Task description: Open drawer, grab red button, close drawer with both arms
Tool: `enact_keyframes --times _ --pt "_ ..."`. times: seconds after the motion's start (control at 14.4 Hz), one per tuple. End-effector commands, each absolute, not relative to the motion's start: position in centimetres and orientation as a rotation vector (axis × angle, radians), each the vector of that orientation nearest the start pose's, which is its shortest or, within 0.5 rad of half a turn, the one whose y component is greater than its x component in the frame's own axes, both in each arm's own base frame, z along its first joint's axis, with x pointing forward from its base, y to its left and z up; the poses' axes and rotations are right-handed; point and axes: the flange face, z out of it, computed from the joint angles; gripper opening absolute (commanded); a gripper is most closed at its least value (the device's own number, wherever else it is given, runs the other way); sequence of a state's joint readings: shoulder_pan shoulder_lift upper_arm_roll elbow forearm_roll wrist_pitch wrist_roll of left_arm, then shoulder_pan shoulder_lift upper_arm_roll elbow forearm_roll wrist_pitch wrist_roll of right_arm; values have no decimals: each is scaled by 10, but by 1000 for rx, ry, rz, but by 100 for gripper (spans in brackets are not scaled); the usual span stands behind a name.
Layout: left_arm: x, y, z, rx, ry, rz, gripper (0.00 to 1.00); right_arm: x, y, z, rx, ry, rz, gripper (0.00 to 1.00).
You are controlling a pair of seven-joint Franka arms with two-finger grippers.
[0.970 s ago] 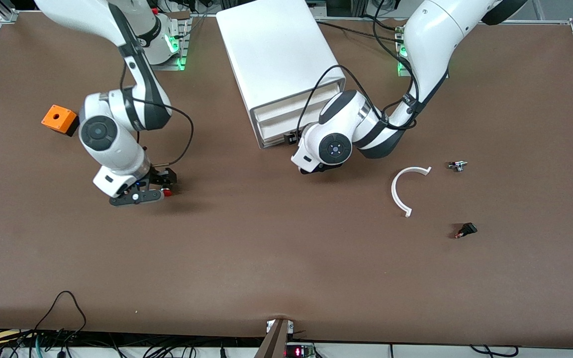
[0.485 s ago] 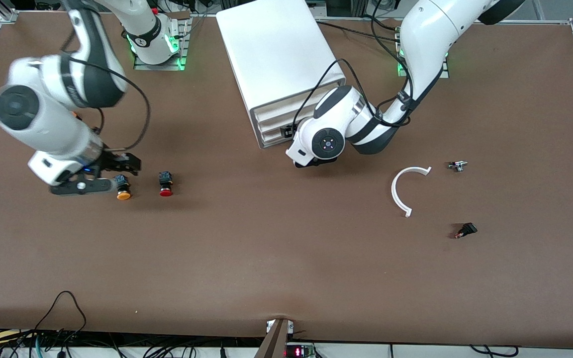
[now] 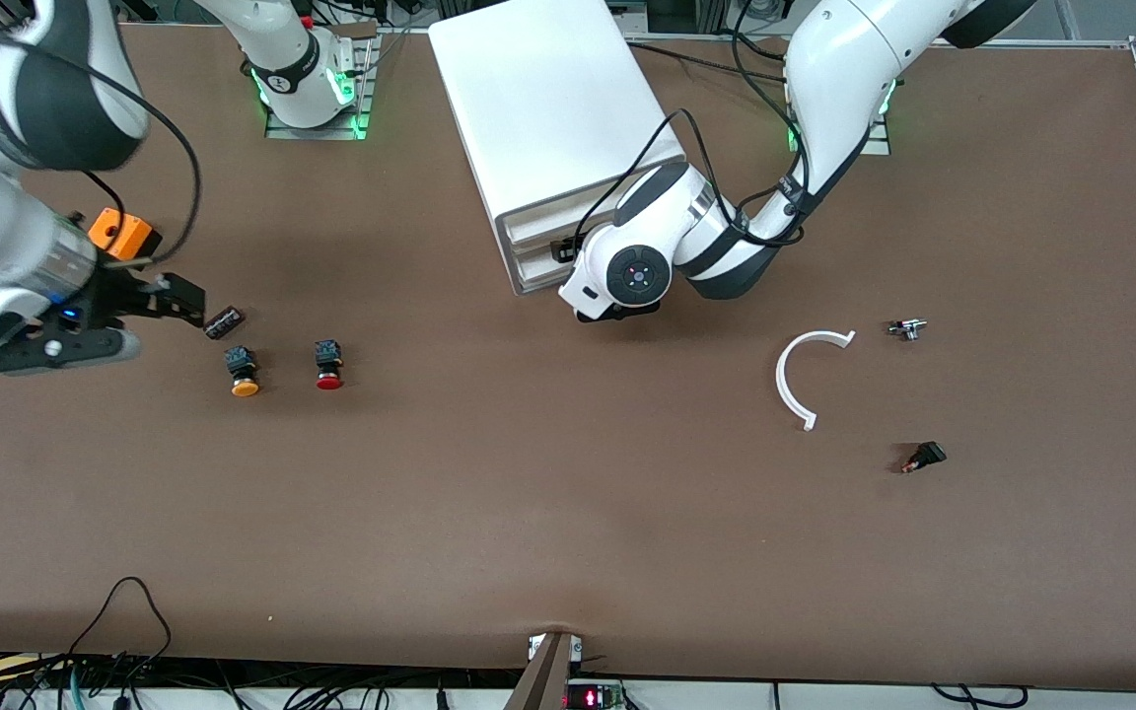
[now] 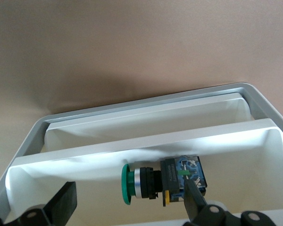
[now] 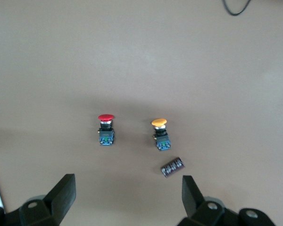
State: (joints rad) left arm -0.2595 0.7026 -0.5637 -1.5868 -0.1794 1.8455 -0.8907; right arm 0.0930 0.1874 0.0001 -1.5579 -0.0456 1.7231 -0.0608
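Note:
The red-capped button (image 3: 328,363) lies on the table, apart from both grippers; it also shows in the right wrist view (image 5: 106,129). My right gripper (image 3: 149,306) is open and empty, raised over the table by the orange box; its jaws (image 5: 127,193) stand wide apart. The white cabinet (image 3: 548,118) stands mid-table, and the middle drawer (image 3: 532,248) looks about flush with its front. My left gripper (image 3: 566,254) is open at the drawer fronts. In the left wrist view a drawer (image 4: 226,141) holding a green-capped button (image 4: 146,182) lies between the open left gripper's (image 4: 129,207) fingers.
An orange-capped button (image 3: 244,373) and a small dark cylinder (image 3: 224,321) lie beside the red one. An orange box with a hole (image 3: 121,235) sits toward the right arm's end. A white curved piece (image 3: 838,339) and two small parts (image 3: 908,328) (image 3: 923,457) lie toward the left arm's end.
My right gripper rose away toward the right arm's end. My left gripper moved slightly closer to the cabinet front.

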Motion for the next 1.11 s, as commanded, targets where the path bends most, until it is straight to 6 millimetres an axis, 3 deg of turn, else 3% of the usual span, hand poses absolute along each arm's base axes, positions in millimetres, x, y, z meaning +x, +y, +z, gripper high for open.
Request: enact_keyframes --times 0.0,0.35,0.69,0.76,0.9,1.04 --pt "472 -451 282 -3064 -329 1006 100 622 14 558 -3175 -268 36 100" --pt "530 -397 325 -3119 -444 898 100 621 -50 558 -3136 -531 46 100" --pt "582 -343 387 -3023 -353 554 100 618 -47 563 -3129 -577 42 100" --pt "589 -336 399 -3009 -353 504 100 614 -47 571 -3139 -556 29 100" --pt "598 -324 415 -2995 -214 382 100 600 -52 590 -3148 -544 16 100" --pt "614 -288 435 -3018 -50 334 100 587 -58 596 -3151 -538 31 100"
